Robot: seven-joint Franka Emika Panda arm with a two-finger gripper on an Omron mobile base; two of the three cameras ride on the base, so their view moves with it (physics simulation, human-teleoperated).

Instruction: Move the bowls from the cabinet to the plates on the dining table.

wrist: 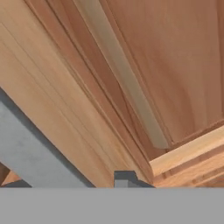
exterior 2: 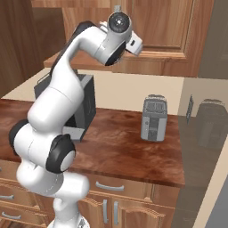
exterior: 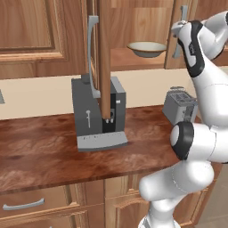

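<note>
Your cream-beige bowl (exterior: 147,48) sits on the wooden shelf (exterior: 129,59) inside the open cabinet (exterior: 40,31), toward the shelf's right end. One cabinet door (exterior: 104,58) stands swung out edge-on toward you, its long grey bar handle (exterior: 92,58) on its left face, and it hangs directly over the grey coffee machine (exterior: 99,113) on the surface (exterior: 44,147) below. The robot's upper arm rises just to the right of the bowl, close beside the shelf opening.

The end effector (wrist: 127,177) shows as one dark tip at the bottom of the hand view, pressed up near pale wooden panelling and a grey bar (wrist: 30,153); you cannot tell from this whether its fingers are apart or together.

A silver toaster (exterior 2: 154,118) stands near the surface's right back corner, well apart from the coffee machine. Below the surface's front edge are drawers with grey handles (exterior: 23,205).
</note>
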